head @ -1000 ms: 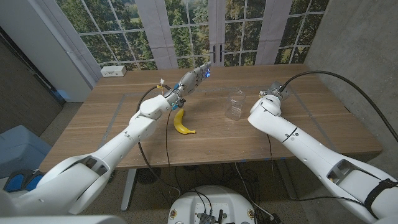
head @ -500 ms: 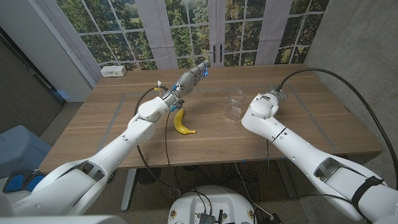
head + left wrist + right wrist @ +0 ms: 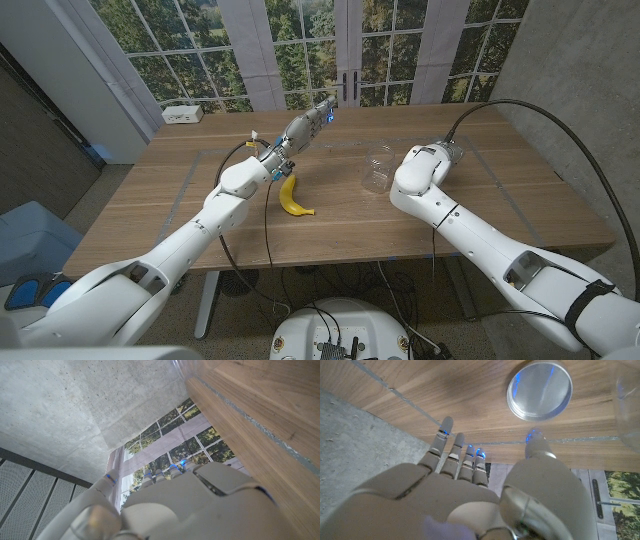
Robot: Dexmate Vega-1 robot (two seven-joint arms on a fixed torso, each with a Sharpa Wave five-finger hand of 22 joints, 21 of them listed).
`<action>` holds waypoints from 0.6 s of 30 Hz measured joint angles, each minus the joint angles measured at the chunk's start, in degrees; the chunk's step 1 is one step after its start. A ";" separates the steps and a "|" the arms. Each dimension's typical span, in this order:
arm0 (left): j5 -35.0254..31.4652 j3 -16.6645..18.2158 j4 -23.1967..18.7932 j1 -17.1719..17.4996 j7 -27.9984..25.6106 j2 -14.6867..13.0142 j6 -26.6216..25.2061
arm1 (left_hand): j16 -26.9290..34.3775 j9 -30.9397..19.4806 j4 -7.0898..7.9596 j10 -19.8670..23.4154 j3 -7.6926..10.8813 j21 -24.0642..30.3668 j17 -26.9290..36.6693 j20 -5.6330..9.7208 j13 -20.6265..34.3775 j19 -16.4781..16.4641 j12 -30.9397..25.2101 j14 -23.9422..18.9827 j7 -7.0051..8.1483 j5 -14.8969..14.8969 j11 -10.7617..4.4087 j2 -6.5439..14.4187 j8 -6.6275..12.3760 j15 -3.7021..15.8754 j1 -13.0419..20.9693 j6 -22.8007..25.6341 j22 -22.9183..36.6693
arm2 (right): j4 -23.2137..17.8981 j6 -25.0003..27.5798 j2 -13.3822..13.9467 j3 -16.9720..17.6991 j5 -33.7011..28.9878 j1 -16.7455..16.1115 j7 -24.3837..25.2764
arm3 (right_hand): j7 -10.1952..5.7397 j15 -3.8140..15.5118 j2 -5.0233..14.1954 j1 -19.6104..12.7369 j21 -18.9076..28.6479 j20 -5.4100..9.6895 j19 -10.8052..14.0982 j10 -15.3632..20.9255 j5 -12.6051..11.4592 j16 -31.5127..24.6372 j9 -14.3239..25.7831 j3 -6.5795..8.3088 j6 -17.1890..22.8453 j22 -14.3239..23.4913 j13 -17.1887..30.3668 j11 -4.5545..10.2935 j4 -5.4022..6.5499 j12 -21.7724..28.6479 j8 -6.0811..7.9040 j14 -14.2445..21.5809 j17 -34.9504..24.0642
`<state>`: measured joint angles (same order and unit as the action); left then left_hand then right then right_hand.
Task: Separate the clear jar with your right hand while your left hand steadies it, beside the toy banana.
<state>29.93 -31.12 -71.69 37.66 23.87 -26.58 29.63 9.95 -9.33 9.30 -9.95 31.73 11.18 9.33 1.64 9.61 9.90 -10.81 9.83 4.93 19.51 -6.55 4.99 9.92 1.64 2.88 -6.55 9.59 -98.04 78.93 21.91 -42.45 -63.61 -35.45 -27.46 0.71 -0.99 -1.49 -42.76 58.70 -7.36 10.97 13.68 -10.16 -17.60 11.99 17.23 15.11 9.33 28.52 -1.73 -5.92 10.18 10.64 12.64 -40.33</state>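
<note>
Wooden planks with pale seams run across our table. Nearest us lies the toy banana, smooth, yellow and curved. Our left hand is raised beyond it, fingers straight and together, holding nothing. Right of the banana stands the clear jar, a glassy cylinder, just beside our right forearm. Our right hand hangs with fingers spread and empty; its wrist view shows a round silver lid, probably the jar's, lying apart on the wood. Farther back sits a white box.
</note>
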 measured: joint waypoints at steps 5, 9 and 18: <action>-0.01 0.01 -0.41 0.18 -0.09 -0.24 0.01 | -0.02 0.00 -0.23 0.00 0.22 0.00 0.00 0.00 0.00 0.00 0.22 0.00 0.00 0.00 0.00 0.00 0.00 0.00 0.00 0.00 0.00 | -3.69 -3.19 0.57 2.92 4.97 -3.08 4.36 | -0.88 0.82 1.37 1.42 -2.30 1.48 -2.46 -0.42 -0.51 1.09 -0.17 0.13 0.25 0.00 -1.08 0.43 0.38 0.46 0.44 -1.63 0.90; -0.09 0.06 -0.90 0.41 -0.26 -0.51 0.01 | -0.02 0.00 -0.46 0.00 0.46 0.00 0.01 0.00 0.00 0.00 0.22 0.00 0.31 -0.23 0.00 0.00 0.00 0.00 0.00 -0.31 0.00 | -6.07 -7.88 1.19 6.12 11.34 -6.36 10.39 | -2.10 1.59 2.69 0.32 -4.08 2.88 -3.87 -0.95 -1.13 1.93 -0.29 0.91 0.24 0.00 -2.04 1.30 -0.40 0.46 0.44 -3.03 1.79; -0.24 0.14 -1.78 0.84 -0.56 -0.97 -0.12 | -0.02 -0.01 -0.88 0.00 0.53 0.00 0.01 0.00 0.00 0.00 0.22 0.00 0.30 -0.45 0.01 0.00 0.00 0.00 0.00 -0.31 0.00 | -10.60 -19.22 3.07 11.70 26.37 -11.34 25.17 | -5.03 3.24 10.12 6.58 -9.18 6.89 -7.87 -1.92 -1.19 4.59 -0.81 1.38 1.75 0.01 -5.32 2.99 3.16 0.46 0.61 -6.76 4.82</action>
<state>29.69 -30.98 -73.47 38.51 23.30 -27.54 29.51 9.93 -9.34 8.42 -9.95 32.26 11.18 9.34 1.64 9.61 9.91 -10.58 9.82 5.24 19.06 -6.54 4.99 9.92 1.64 2.89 -6.86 9.59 -108.63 59.72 24.97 -30.75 -37.24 -46.79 -2.29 -4.32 2.25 8.64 -36.18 49.51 -0.47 3.10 11.76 -11.36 -13.01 11.18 18.60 16.86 9.34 23.21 1.26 -2.76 10.64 11.26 5.88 -35.51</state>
